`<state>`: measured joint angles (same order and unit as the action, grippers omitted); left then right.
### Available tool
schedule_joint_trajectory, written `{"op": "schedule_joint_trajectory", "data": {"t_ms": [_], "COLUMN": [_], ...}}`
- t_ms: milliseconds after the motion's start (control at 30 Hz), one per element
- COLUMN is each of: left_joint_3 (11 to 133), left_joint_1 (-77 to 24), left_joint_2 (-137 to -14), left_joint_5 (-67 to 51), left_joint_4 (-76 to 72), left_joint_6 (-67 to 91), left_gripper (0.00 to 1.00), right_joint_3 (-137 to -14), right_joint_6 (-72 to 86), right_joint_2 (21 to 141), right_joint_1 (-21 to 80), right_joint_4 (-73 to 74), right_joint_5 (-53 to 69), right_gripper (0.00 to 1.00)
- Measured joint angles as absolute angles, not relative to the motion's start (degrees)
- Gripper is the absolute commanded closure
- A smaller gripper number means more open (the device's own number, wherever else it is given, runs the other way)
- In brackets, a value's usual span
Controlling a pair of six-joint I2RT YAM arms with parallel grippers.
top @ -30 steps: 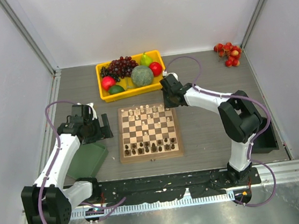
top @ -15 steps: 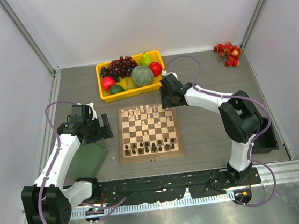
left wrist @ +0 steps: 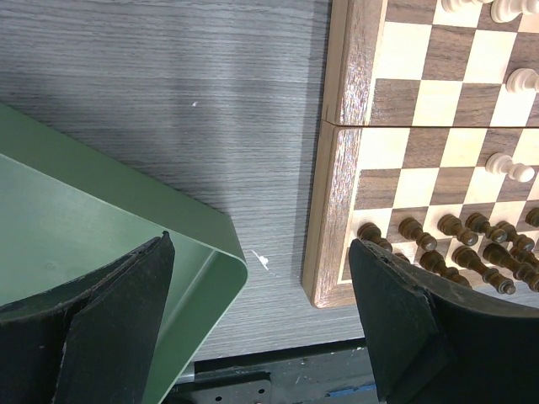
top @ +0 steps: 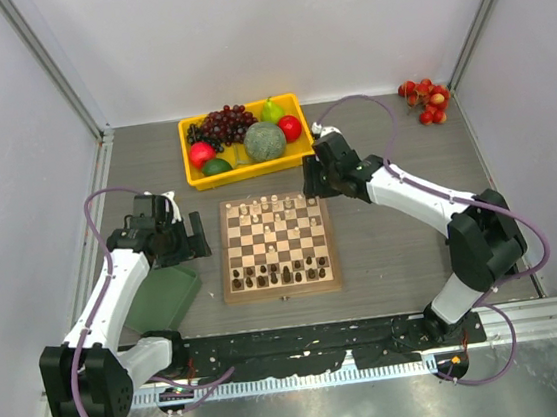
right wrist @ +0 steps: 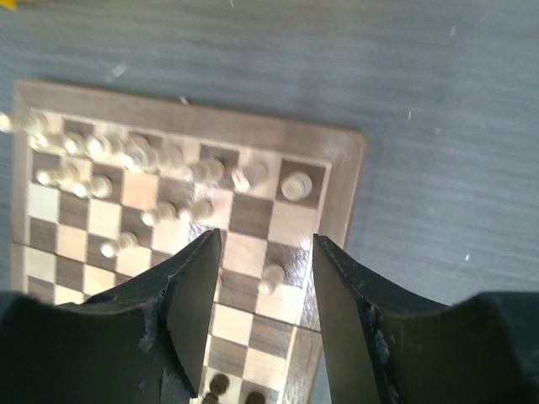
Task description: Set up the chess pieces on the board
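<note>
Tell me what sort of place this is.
Probably a lab robot test cell: plain white panels on metal posts enclose the table, the left arm and right arm are mounted on a rail at its near edge, and props, a chessboard and a yellow tray of fruit, sit on it.

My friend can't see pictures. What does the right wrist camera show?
Two black jaws stand open, holding nothing, above a corner of the wooden chessboard. Pale chess pieces crowd its far rows, and grey table lies beyond.
</note>
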<state>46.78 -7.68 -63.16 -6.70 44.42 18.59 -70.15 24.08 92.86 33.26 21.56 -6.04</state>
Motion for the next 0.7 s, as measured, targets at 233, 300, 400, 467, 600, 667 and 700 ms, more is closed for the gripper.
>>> {"op": "schedule_joint_trajectory", "data": {"t_ms": [233, 300, 400, 467, 600, 667, 700], "left_joint_3": [46.8, 46.8, 46.8, 46.8, 46.8, 46.8, 46.8], "left_joint_1": [-7.7, -7.7, -7.7, -7.7, -7.7, -7.7, -7.7], "left_joint_2": [-63.9, -64.1, -64.3, -64.4, -64.4, -64.4, -64.4], "left_joint_5": [-6.8, -7.0, -7.2, -7.2, -7.2, -7.2, -7.2], "left_joint_4": [44.4, 44.4, 44.4, 44.4, 44.4, 44.4, 44.4], "left_joint_6": [18.6, 18.6, 18.6, 18.6, 18.6, 18.6, 18.6], "left_gripper": [0.09, 0.09, 0.08, 0.09, 0.09, 0.09, 0.09], "right_joint_3": [-62.2, -61.1, -60.9, -60.9, -61.1, -61.4, -61.6], "right_joint_6": [26.4, 27.0, 27.6, 27.9, 28.3, 28.4, 28.4], "right_joint_2": [92.3, 92.2, 92.2, 92.3, 92.3, 92.6, 92.7], "right_joint_1": [33.3, 33.4, 33.7, 34.1, 34.6, 34.7, 34.8], "right_joint_4": [22.0, 21.9, 21.8, 21.4, 21.5, 21.5, 21.5], "right_joint_5": [-3.7, -3.1, -2.6, -2.3, -1.9, -1.6, -1.5], "right_gripper": [0.46, 0.46, 0.51, 0.52, 0.57, 0.6, 0.6]}}
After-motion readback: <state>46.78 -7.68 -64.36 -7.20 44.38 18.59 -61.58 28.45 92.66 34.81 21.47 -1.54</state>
